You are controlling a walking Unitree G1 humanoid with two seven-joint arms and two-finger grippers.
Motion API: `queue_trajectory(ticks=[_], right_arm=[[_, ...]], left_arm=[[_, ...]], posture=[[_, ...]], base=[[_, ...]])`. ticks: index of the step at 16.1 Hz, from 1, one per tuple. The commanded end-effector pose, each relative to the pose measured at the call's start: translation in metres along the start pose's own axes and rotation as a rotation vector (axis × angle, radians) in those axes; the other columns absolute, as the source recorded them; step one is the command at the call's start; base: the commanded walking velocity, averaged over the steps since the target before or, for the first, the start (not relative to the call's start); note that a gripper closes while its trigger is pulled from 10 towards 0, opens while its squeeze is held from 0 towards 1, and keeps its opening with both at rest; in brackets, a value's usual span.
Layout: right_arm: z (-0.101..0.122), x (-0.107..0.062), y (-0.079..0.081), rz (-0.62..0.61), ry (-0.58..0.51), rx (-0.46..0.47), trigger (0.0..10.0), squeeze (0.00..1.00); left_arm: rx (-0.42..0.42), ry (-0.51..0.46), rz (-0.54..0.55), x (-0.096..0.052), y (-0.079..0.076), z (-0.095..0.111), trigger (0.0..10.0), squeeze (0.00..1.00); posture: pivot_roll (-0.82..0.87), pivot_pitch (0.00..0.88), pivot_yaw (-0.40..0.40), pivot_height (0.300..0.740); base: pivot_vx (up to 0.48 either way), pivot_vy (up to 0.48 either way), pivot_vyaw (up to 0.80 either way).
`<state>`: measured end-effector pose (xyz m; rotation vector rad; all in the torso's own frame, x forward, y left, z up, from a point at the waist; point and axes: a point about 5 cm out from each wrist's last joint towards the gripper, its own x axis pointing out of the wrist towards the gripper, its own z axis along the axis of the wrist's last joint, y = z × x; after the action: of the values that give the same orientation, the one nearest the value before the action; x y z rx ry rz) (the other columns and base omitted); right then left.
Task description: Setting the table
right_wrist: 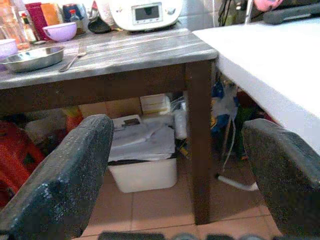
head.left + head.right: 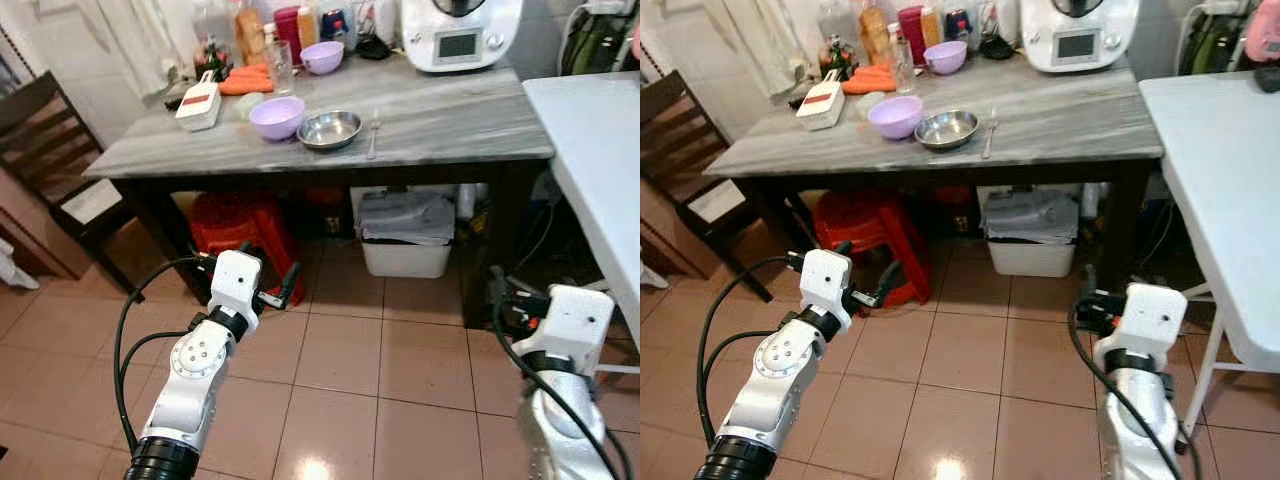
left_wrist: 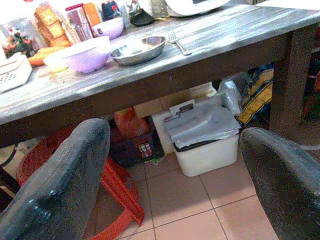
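Tableware stands in a group on the grey marbled desk [image 2: 450, 125] ahead: a lilac bowl [image 2: 276, 116] sits just beside a shallow steel dish [image 2: 330, 129], with a metal fork [image 2: 372, 135] lying on the bare surface just right of the dish. A clear glass [image 2: 279, 66] stands behind the lilac bowl, and a second, smaller purple bowl [image 2: 322, 57] sits farther back near the bottles [image 2: 255, 25]. The steel dish is round, shiny and low-walled; the lilac bowl is matte and deeper.

Other items on the desk: a white grater with a red stripe [image 2: 199, 105] at the left, orange carrots [image 2: 247, 79] behind it, and a white kitchen machine with a small screen [image 2: 459, 32] at the back right.

Under the desk are a red plastic stool [image 2: 240, 225] and a white bin with grey folded sheets on top. A dark wooden chair [image 2: 60, 165] stands at the left, and a white folding table [image 2: 600, 150] extends along the right.

Left gripper [image 2: 270, 285] is held a little above desk height and well short of the desk, its jaws spread and holding nothing. Right gripper [image 2: 1090, 300] is likewise a little above desk height, near the desk's right leg, jaws spread and empty.
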<state>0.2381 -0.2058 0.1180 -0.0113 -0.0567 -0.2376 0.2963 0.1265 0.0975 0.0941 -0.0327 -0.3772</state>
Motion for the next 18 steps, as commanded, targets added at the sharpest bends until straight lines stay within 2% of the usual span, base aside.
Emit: queue_trajectory(ticks=[1,4,10,18], right_arm=[[0.001,0.0,0.007,0.024,0.002,0.008,10.0,0.0],[0.001,0.005,0.014,0.058,0.009,0.009,10.0,0.0],[0.002,0.014,0.018,0.089,0.008,0.011,10.0,0.0],[-0.005,0.011,0.018,0.072,0.032,0.027,10.0,0.0]], left_arm=[[-0.003,0.015,0.018,-0.004,0.005,-0.003,10.0,0.0],[-0.022,0.009,0.044,-0.006,0.002,-0.004,10.0,0.0],[-0.028,0.011,0.083,-0.01,0.005,-0.007,10.0,0.0],[-0.033,0.018,0.062,-0.009,0.002,-0.008,10.0,0.0]], posture=[[-0.11,0.0,0.14,0.74],[-0.1,0.0,0.106,0.74],[-0.07,0.0,0.07,0.74],[-0.08,0.0,0.091,0.74]], base=[[0.0,0.0,0.0],[0.0,0.0,0.0],[0.0,0.0,0.0],[0.0,-0.252,0.0]])
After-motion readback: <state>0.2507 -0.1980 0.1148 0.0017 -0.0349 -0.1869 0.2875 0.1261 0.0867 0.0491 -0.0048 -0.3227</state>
